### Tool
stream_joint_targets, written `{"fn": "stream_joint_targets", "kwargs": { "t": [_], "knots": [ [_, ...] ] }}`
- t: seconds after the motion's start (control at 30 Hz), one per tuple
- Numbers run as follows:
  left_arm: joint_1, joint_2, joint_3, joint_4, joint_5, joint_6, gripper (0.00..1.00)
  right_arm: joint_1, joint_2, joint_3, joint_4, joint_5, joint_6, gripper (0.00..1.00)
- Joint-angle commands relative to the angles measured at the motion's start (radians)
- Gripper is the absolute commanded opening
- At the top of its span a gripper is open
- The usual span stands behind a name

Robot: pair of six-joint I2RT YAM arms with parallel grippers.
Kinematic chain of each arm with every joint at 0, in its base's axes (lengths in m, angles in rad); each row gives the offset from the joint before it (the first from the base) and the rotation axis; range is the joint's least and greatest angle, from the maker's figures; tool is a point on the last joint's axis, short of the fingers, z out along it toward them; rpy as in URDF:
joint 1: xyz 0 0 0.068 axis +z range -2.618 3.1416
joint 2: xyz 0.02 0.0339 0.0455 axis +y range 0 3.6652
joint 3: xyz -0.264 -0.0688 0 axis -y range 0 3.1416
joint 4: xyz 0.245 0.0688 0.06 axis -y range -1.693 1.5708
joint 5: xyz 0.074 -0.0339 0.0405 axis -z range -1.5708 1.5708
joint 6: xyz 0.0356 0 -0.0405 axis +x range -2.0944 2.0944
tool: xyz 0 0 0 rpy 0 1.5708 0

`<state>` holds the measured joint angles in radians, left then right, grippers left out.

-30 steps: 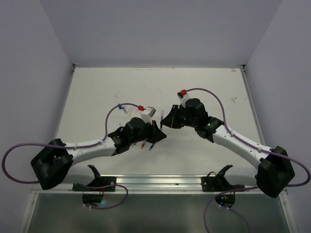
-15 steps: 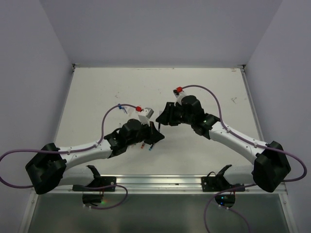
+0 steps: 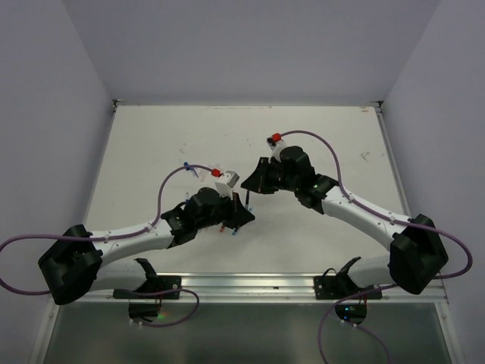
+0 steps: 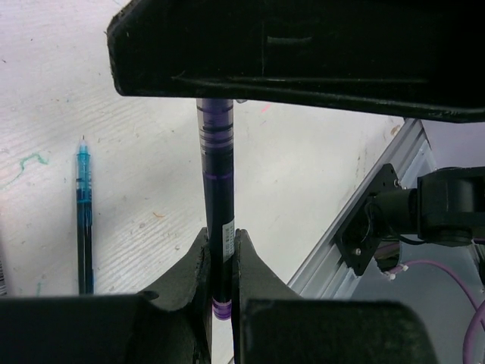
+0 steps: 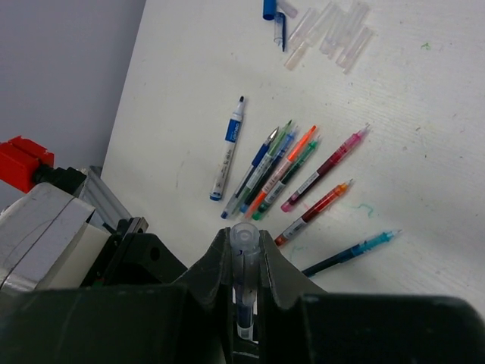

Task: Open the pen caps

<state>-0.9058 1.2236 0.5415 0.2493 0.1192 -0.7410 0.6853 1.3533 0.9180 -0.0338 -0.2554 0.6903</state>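
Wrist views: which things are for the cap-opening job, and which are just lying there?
Job: purple pen in left gripper; clear cap in right gripper.
Lying about: fanned uncapped pens; loose clear caps; teal pen.

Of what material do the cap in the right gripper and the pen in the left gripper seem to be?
The cap in the right gripper: probably clear, glossy plastic; one sees through it and its rim shines. The pen in the left gripper: it looks like tinted translucent plastic, dark purple and smooth; light passes near its top.
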Motion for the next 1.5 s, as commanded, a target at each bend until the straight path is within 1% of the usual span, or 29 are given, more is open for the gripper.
{"fn": "stream_joint_targets", "kwargs": {
  "t": [0.0, 0.07, 0.1, 0.13, 0.2, 0.33, 0.37, 0.5, 0.63, 0.8, 0.9, 0.93, 0.97, 1.03, 1.1, 1.17, 1.2, 1.27, 1.33, 1.43, 1.47],
  "knots": [
    [-0.004, -0.036, 0.005, 0.008, 0.001, 0.008, 0.00, -0.001, 0.013, 0.030, 0.040, -0.002, 0.003, 0.00],
    [-0.004, -0.027, 0.018, -0.042, -0.030, -0.023, 0.00, -0.001, 0.035, 0.042, 0.037, 0.037, 0.002, 0.00],
    [-0.004, -0.019, 0.047, -0.079, -0.067, -0.030, 0.00, -0.001, 0.047, 0.050, 0.000, 0.047, 0.000, 0.00],
    [-0.004, -0.010, 0.061, -0.143, -0.076, -0.037, 0.00, -0.001, 0.058, 0.067, -0.006, 0.068, 0.000, 0.00],
    [-0.005, 0.002, 0.071, -0.165, -0.073, -0.055, 0.00, 0.000, 0.092, 0.077, 0.006, 0.088, 0.009, 0.00],
    [-0.008, -0.015, 0.048, -0.157, -0.050, -0.093, 0.00, 0.000, 0.147, 0.114, 0.023, 0.185, 0.018, 0.00],
    [-0.010, -0.032, 0.038, -0.142, -0.018, -0.095, 0.00, 0.000, 0.156, 0.123, 0.026, 0.238, 0.015, 0.00],
    [-0.015, -0.096, -0.018, -0.075, 0.063, -0.093, 0.00, -0.001, 0.225, 0.191, 0.012, 0.316, -0.005, 0.00],
    [-0.019, -0.189, -0.060, -0.085, 0.057, -0.092, 0.00, -0.010, 0.341, 0.297, -0.005, 0.329, 0.005, 0.00],
    [-0.019, -0.265, -0.101, -0.186, -0.036, -0.089, 0.00, -0.043, 0.431, 0.360, 0.000, 0.320, 0.046, 0.00],
    [-0.019, -0.323, -0.120, -0.263, -0.104, -0.106, 0.00, -0.062, 0.487, 0.407, -0.037, 0.305, 0.049, 0.00],
    [-0.019, -0.357, -0.121, -0.322, -0.116, -0.110, 0.00, -0.067, 0.504, 0.432, -0.046, 0.298, 0.046, 0.00],
    [-0.019, -0.374, -0.123, -0.347, -0.183, -0.116, 0.00, -0.069, 0.545, 0.444, -0.064, 0.288, 0.038, 0.00],
    [-0.019, -0.423, -0.114, -0.419, -0.245, -0.121, 0.00, -0.069, 0.590, 0.490, -0.087, 0.259, 0.022, 0.00],
    [-0.019, -0.449, -0.080, -0.502, -0.335, -0.118, 0.00, -0.070, 0.645, 0.518, -0.090, 0.260, 0.017, 0.00],
    [-0.019, -0.478, -0.033, -0.551, -0.424, -0.103, 0.00, -0.069, 0.673, 0.530, -0.092, 0.228, 0.014, 0.00],
    [-0.019, -0.484, -0.017, -0.596, -0.449, -0.094, 0.00, -0.069, 0.696, 0.535, -0.087, 0.228, 0.015, 0.00],
    [-0.019, -0.492, 0.033, -0.634, -0.508, -0.066, 0.00, -0.069, 0.714, 0.541, -0.077, 0.228, 0.018, 0.00],
    [-0.019, -0.490, 0.057, -0.674, -0.535, -0.041, 0.00, -0.069, 0.747, 0.558, -0.069, 0.216, 0.020, 0.00],
    [-0.019, -0.487, 0.083, -0.702, -0.569, -0.023, 0.00, -0.069, 0.785, 0.581, -0.069, 0.193, 0.028, 0.05],
    [-0.019, -0.487, 0.092, -0.705, -0.575, -0.020, 0.00, -0.067, 0.793, 0.584, -0.063, 0.188, 0.032, 0.09]
  ]
}}
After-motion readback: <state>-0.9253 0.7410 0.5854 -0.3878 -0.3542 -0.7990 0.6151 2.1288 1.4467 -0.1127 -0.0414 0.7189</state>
